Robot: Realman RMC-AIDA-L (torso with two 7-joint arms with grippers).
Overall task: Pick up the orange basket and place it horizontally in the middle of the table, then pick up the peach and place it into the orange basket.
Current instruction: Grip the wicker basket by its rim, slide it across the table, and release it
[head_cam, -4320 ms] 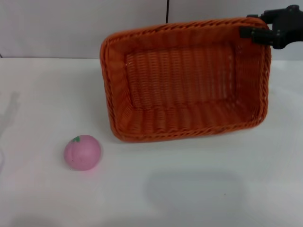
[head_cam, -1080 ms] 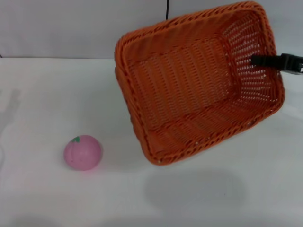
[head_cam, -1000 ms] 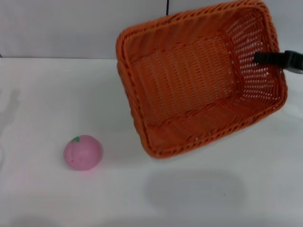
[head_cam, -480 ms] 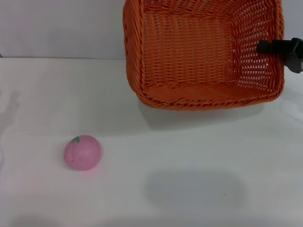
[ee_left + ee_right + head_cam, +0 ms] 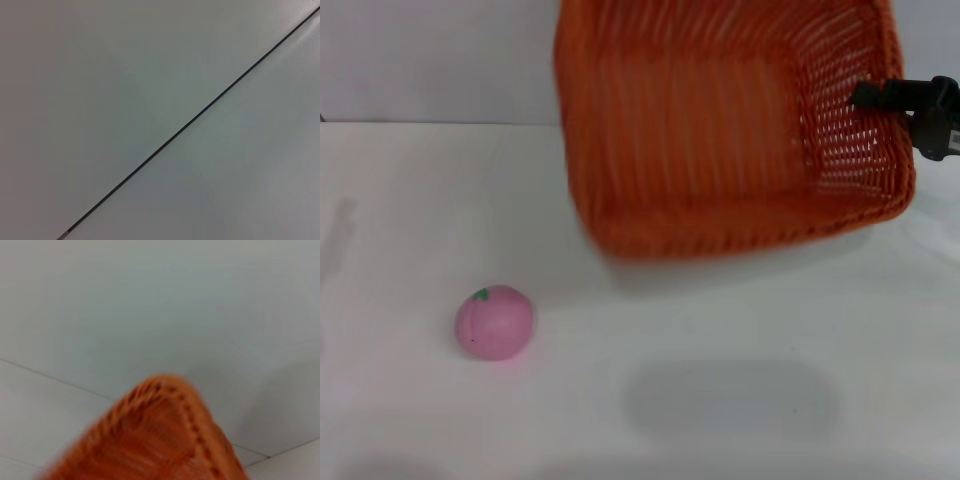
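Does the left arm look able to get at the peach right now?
Probably yes: the peach sits alone on bare table on the robot's left, while the basket hangs lifted to the right, held by the right gripper. The left arm itself is out of the head view.

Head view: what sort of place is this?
Likely a lab test bench: a bare white table against a plain grey wall, with only a toy peach and an orange basket.

We see only our right gripper point(image 5: 880, 97): matte black, blocky housing narrowing to slim black fingers point(image 5: 868, 97), with a small pale label.
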